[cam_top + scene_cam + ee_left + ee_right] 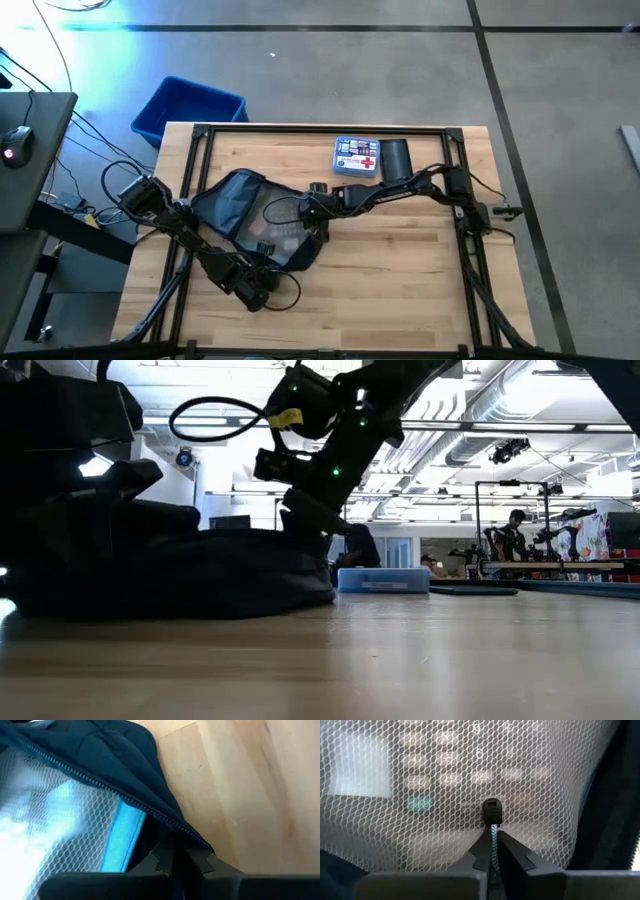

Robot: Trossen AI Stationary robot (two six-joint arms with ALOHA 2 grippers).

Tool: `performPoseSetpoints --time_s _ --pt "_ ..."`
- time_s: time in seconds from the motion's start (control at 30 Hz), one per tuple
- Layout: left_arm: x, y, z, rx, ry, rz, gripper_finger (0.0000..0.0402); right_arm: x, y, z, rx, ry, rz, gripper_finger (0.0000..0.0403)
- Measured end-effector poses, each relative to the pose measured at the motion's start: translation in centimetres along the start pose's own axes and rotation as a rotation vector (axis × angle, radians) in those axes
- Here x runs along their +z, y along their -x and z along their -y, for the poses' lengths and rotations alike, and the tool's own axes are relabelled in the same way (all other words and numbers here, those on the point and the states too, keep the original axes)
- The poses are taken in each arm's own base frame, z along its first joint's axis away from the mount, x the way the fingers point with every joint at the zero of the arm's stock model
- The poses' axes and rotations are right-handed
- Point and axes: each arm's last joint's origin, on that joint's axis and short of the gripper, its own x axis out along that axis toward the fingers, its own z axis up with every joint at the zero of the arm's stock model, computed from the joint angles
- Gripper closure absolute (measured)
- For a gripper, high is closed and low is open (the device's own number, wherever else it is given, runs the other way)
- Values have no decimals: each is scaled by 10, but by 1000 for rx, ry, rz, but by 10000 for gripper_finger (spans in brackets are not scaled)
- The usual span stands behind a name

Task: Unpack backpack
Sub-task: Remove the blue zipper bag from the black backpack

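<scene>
Blurring behind white mesh [420, 780], the backpack [240, 205]'s contents stay partly readable.

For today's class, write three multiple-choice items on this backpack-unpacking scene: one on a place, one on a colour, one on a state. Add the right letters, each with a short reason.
1. Where does the first-aid tin lie?
A. Inside the backpack
B. On the table, at its far edge, beside a dark cylinder
C. In the blue bin

2. What colour is the bin beyond the table's corner?
A. Blue
B. Red
C. White

3. What is the right gripper doing?
A. Standing open above the bare table
B. Holding the tin
C. Shut on the cord of a zipper pull at the backpack's mesh pocket

Answers:
1 B: the high view shows the tin on the wood next to the dark cylinder.
2 A: it shows plainly blue from above.
3 C: its wrist view shows both fingers closed on the zipper pull cord, against the mesh of the backpack.
</scene>
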Motion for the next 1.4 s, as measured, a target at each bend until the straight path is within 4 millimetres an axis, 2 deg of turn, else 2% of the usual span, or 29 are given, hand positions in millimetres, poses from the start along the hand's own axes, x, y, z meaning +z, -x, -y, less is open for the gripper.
performPoseSetpoints --time_s 0.23,0.43,0.53,0.7,0.97,1.13,1.27,1.4 --pt "-11 1 -4 80 10 -85 402 6 16 -35 6 109 5 402" --pt "-19 3 -9 154 16 -146 402 15 30 -68 53 185 85 403" --pt "-24 4 -12 190 23 -187 401 23 43 -76 29 194 155 403" --pt "-28 16 -19 269 63 -302 401 33 65 -76 -55 166 227 403" --pt "-8 50 -12 308 62 -296 374 33 68 -81 -50 127 231 403" --pt "16 64 -2 333 104 -93 359 33 70 -91 -38 142 234 403" --pt "33 58 0 407 105 111 350 31 72 -99 -23 138 231 403" --pt "39 36 -10 344 154 110 351 31 74 -105 -75 144 232 403"
